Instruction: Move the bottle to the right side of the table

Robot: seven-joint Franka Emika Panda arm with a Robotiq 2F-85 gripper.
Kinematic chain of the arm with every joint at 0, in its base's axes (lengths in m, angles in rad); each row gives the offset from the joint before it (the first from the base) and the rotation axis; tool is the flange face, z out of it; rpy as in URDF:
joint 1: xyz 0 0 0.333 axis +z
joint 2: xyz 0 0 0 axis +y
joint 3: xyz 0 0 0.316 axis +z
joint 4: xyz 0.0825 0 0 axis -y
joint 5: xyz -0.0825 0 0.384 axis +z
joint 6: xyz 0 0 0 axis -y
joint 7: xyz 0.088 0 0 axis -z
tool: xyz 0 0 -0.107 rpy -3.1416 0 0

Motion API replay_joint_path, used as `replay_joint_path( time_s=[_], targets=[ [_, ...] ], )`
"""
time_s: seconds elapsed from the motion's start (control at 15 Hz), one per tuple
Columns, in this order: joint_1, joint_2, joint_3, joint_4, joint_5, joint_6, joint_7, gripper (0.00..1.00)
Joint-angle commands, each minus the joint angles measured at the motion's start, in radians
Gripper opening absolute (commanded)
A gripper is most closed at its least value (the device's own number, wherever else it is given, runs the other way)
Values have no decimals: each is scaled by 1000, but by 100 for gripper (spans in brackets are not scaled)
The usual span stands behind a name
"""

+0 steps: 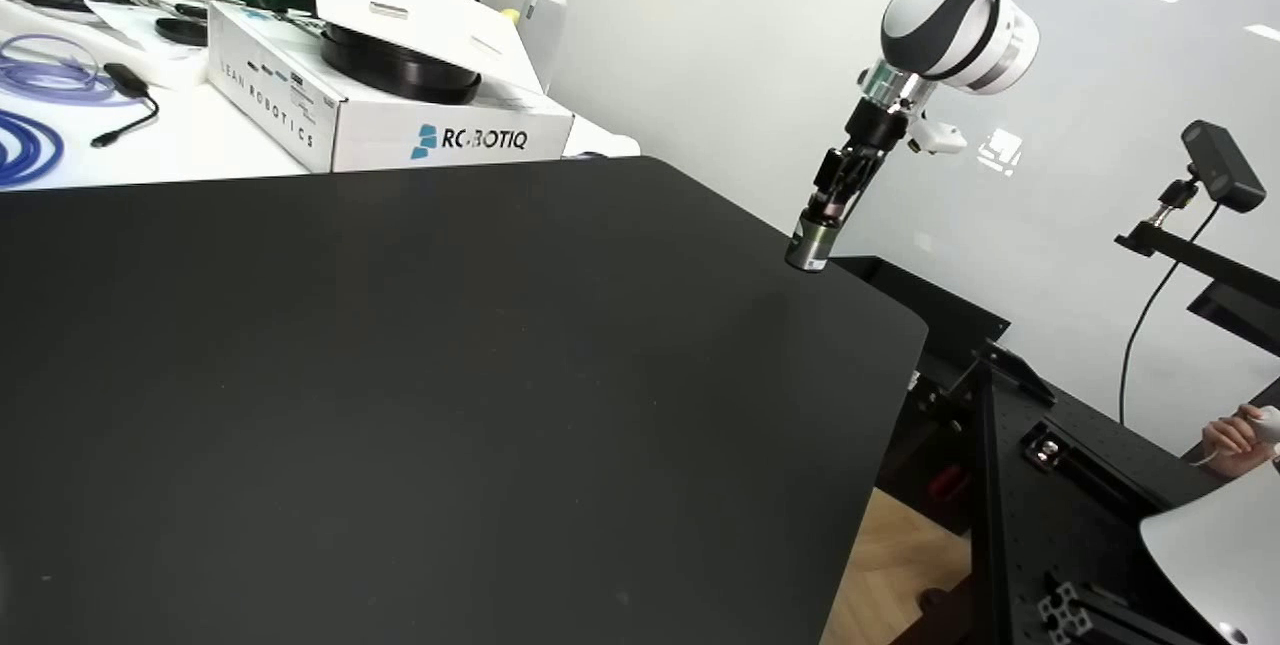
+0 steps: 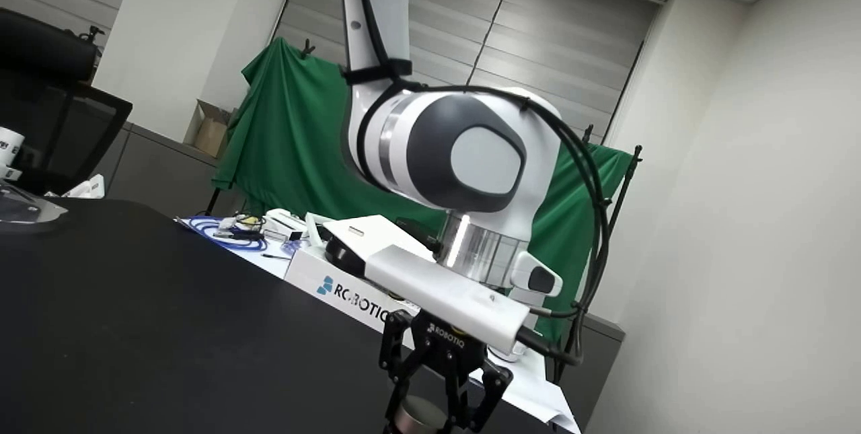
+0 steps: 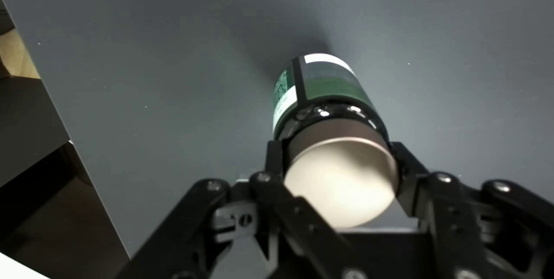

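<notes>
Our gripper (image 3: 339, 158) is clasping the bottle (image 3: 334, 110) by its cap (image 3: 342, 181) at the far right of the table (image 1: 450, 405) in an exterior view, and we are risking a topple if we are releasing while it is perhaps hanging tilted or clear.

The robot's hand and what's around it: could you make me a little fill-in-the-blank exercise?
In the wrist view, the hand grips the bottle by its cap between ____ fingers.
The table has a ____ top.
The word beside the blue logo on the white box is ____.
In an exterior view, the cloth behind the robot arm is ____.

Missing words: two; black; ROBOTIQ; green.
</notes>
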Motion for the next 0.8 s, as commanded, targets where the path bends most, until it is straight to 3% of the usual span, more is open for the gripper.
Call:
replay_joint_path(
  time_s=[0.0, 0.73],
  targets=[
    [-58, 79, 60, 68, 47, 54, 3, 36],
    [-137, 191, 153, 156, 48, 130, 9, 36]
  ],
)
